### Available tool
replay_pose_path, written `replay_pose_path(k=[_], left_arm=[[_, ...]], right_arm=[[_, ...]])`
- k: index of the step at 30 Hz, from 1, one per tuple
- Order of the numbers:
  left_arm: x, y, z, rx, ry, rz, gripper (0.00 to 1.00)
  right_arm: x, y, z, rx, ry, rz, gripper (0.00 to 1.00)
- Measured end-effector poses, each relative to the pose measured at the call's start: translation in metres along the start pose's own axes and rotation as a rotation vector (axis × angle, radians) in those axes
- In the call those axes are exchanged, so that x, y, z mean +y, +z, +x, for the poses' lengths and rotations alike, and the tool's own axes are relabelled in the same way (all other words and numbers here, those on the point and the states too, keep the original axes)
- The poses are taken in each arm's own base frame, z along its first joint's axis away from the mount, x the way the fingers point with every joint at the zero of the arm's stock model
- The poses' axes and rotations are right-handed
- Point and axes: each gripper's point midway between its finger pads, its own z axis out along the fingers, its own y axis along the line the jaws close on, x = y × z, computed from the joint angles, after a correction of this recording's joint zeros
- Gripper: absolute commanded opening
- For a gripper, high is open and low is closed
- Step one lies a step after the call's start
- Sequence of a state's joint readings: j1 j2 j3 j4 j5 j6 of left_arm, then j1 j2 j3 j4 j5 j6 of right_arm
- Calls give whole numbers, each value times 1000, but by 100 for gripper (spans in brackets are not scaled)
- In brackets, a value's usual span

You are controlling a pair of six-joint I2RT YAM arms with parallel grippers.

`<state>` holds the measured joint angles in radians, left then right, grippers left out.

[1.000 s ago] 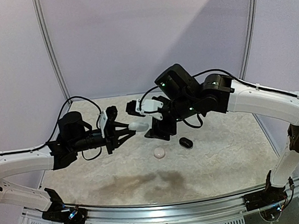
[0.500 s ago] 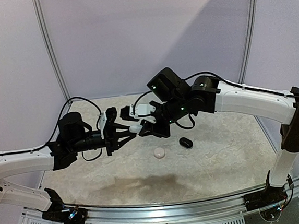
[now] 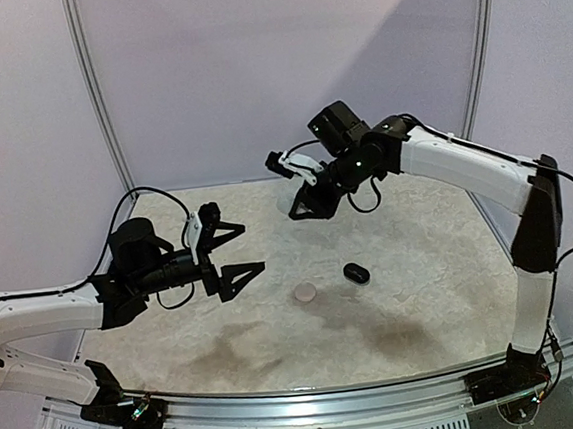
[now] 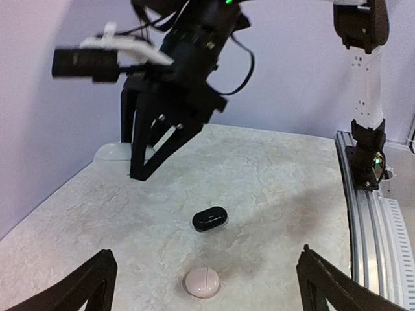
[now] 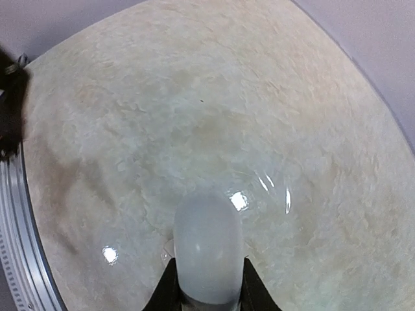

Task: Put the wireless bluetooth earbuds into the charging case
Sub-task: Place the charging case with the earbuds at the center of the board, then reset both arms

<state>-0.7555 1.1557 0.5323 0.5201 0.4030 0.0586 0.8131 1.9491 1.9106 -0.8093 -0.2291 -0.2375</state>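
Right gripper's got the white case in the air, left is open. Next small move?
Probably lower the right gripper to set the white case on the table: it is clamped well above the surface, and the left gripper hangs open and empty.

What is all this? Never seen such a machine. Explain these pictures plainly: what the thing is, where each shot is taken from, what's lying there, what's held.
It is a pair of robot arms bolted at the near edge of a table. One picture looks down from above and behind them; the other two come from a camera on each wrist, looking past that arm's own fingers. The left tool hangs wide open and empty. The right tool, raised over the far side, is shut on a white case, smooth and pebble-shaped. On the table lie a closed black case and, nearer the arms, a small round white piece with a seam across it. No loose earbuds can be made out in any view.
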Motion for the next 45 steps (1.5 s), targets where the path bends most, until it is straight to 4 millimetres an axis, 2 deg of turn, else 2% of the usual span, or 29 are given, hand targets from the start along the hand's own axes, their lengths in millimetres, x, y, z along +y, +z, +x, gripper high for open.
replay_pose_path(k=[2,4,7,9,13,17,23,27,32,33,35,36,41,43,45], left_arm=[[1,0,0,1,0,-5,99],[2,0,1,2,1,-11,99],[2,-1,2,2,0,-17,99],[3,-1,2,2,1,-20,99],[4,-1,2,0,1,-26,99],[5,-2,0,-7,4,-33,99],[7,-4,-3,-15,8,-50,99],[7,-4,-1,-10,6,-54,99],[8,-4,0,-9,6,-59,99],[8,-5,-1,-10,6,-60,99],[9,-5,-1,-11,7,-64,99],[9,-5,-1,-12,7,-66,99],[19,-7,0,-5,-4,-126,99],[29,-9,4,4,-13,-190,99],[43,-16,10,21,-17,-281,99]], right_arm=[[-23,19,12,43,106,-12,5],[-40,43,34,113,208,-30,7],[-43,81,78,248,317,-67,8],[-39,97,101,321,366,-93,8],[-32,114,123,389,419,-126,10],[-32,121,121,387,432,-141,17],[-30,135,141,446,460,-151,28],[-32,139,152,476,488,-143,46],[-38,138,152,477,505,-121,65],[-39,137,151,475,504,-115,72],[-44,137,149,471,494,-92,94],[-47,136,149,471,490,-77,99],[-68,125,134,429,444,11,99],[-86,110,120,374,439,70,99],[-113,85,98,266,452,160,99]])
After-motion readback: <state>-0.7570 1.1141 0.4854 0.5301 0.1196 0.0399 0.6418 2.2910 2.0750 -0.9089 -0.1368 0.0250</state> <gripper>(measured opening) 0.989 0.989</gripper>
